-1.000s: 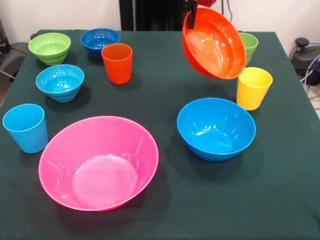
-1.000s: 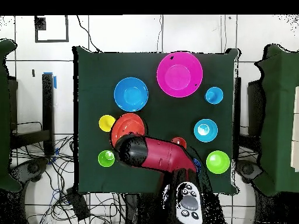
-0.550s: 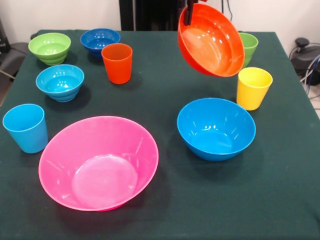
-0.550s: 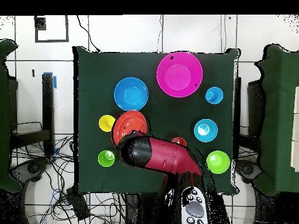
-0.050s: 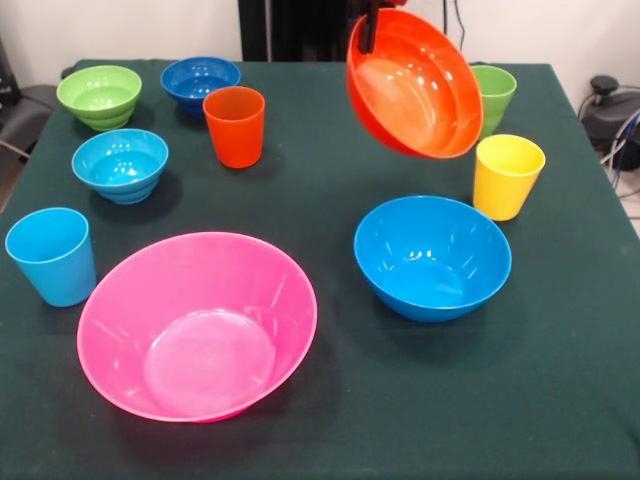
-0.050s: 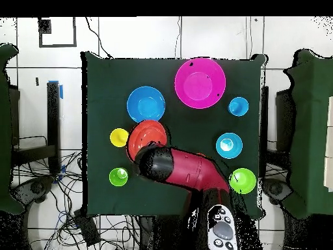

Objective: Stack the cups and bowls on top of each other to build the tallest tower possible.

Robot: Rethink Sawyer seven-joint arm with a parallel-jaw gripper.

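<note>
— Where's your tool (image 5: 368,28)?
— Clamped on the orange bowl's (image 5: 412,85) rim, tilted in the air beyond the blue bowl (image 5: 432,256).
— It could slip, or clip the yellow cup (image 5: 507,175).

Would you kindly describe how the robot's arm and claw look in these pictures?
From overhead, the arm is a thick, rounded red link with a black cap at one end and a grey-and-black part bearing dark buttons near the base. In the front view, only a small black piece of the claw shows.
</note>
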